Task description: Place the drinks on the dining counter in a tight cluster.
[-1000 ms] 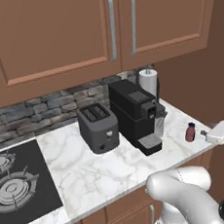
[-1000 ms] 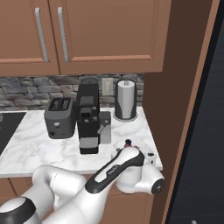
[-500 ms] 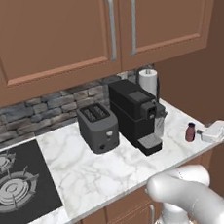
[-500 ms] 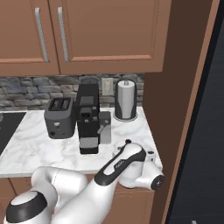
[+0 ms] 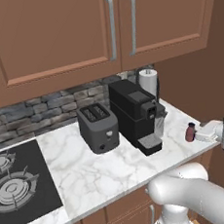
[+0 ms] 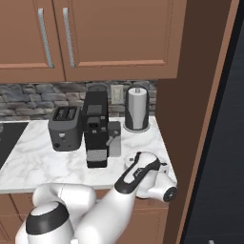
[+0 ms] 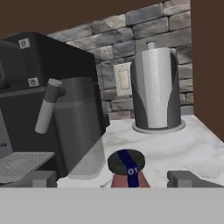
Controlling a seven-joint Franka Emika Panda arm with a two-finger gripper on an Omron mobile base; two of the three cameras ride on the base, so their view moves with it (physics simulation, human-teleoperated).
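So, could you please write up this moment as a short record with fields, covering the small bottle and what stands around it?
bottle: tiny reddish-brown bottle with a dark cap, upright on the marble counter near its right front corner
gripper: gripper level with the bottle, jaws open, one fingertip on each side, not closed on it
left of bottle: black coffee machine
behind bottle: paper towel roll on its holder, against the stone backsplash
further left: dark toaster, then the stove
above: brown wall cabinets
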